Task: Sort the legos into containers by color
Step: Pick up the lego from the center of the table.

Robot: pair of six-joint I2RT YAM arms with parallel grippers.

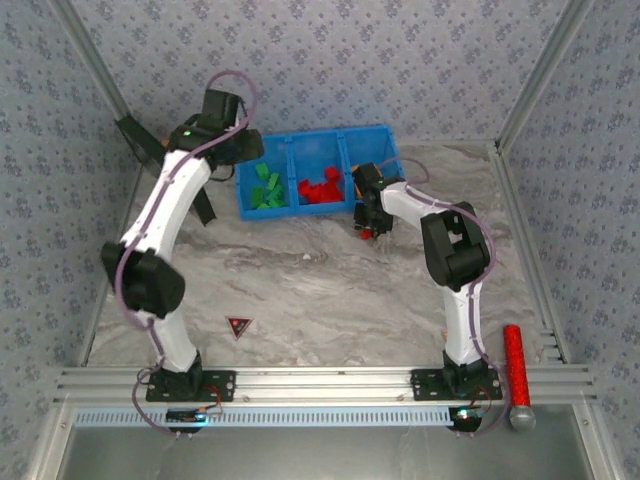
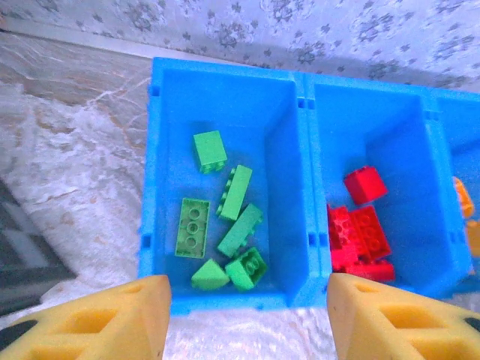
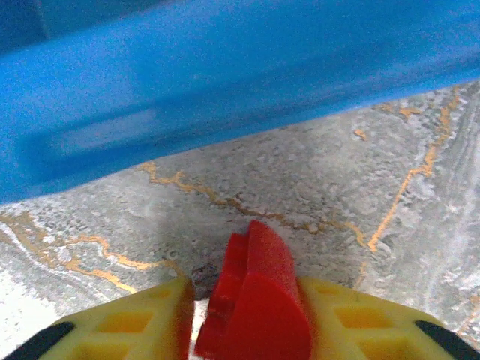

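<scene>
Currently, red brick (image 3: 259,277): between the two yellow fingers, not yet clamped, rounded top poking forward past the tips; whether it rests on the surface or hangs just above it, cannot tell.
Right gripper (image 3: 244,315): jaws closing on that brick, not yet touching both sides, low over the table (image 1: 320,290), just in front of the bin's near wall, toward its right end.
Blue bin (image 1: 315,134): at the table's far edge, three compartments side by side.
Green legos (image 2: 240,231): in the left compartment.
Red legos (image 2: 360,232): piled in the middle compartment.
Orange legos (image 2: 461,199): in the right compartment, mostly cut off.
Left gripper (image 2: 247,319): jaws apart, nothing between them, hovering above the left compartment's near wall.
Progress: judged nearly done; this brick looks like the last one outside the bin.
Left to do: grip it and lift it over the near wall into the middle compartment.
</scene>
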